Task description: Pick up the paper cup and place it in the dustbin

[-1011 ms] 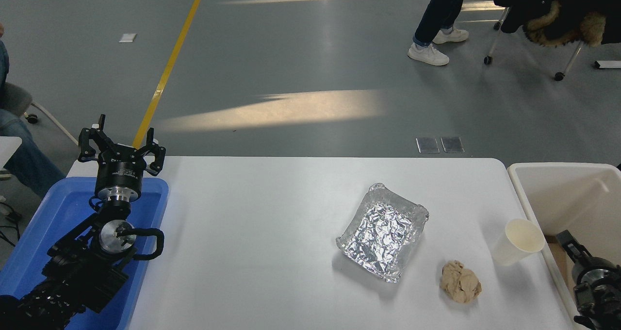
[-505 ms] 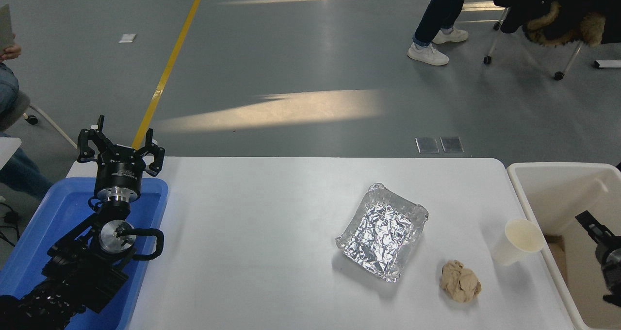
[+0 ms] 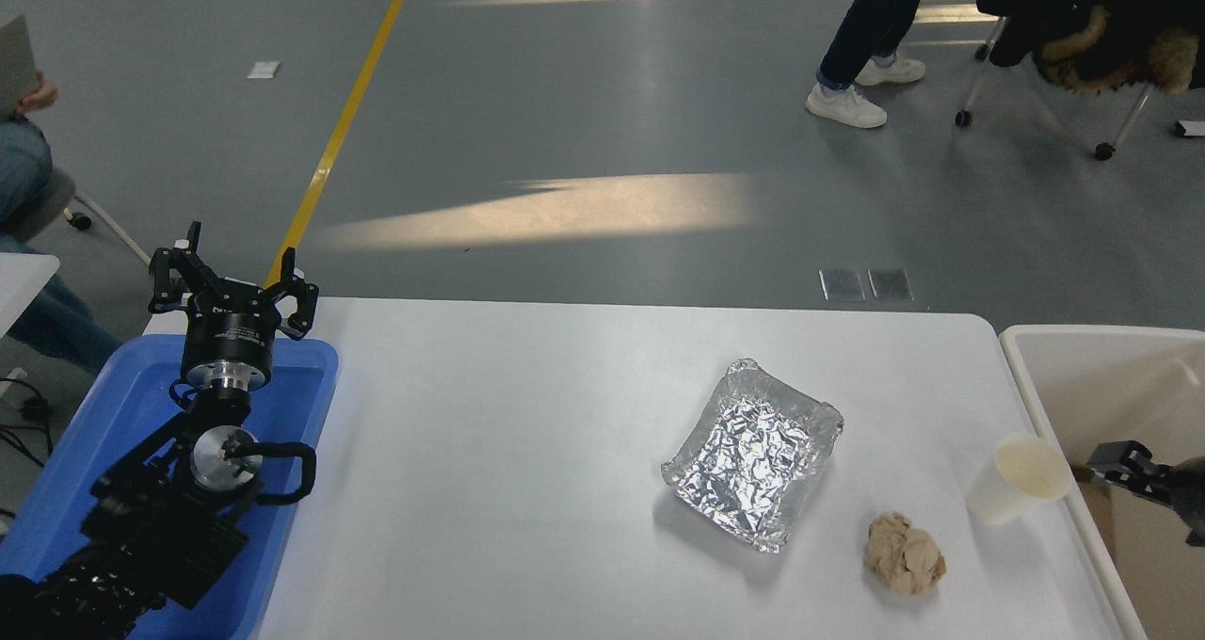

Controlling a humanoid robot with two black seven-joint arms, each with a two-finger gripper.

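head view, white table (image 3: 527,452) seen from the robot's side. the paper cup (image 3: 1017,478) stands upright near the table's right edge, rim up, just beside the wall of the dustbin (image 3: 1045,376) — the off-white bin sits past that edge, its interior partly in view. the right gripper (image 3: 1125,466) enters from the right edge over the dustbin, its tip close to the cup's rim but apart from it; whether its fingers are spread or pressed together cannot be told. a crumpled beige paper ball (image 3: 905,553) lies on the table near the cup, toward the camera, and a crinkled silver foil tray (image 3: 753,452) sits left of both. the left gripper (image 3: 232,287) is parked at lower left above a blue plastic tray (image 3: 311,386), fingers spread — nothing between them.
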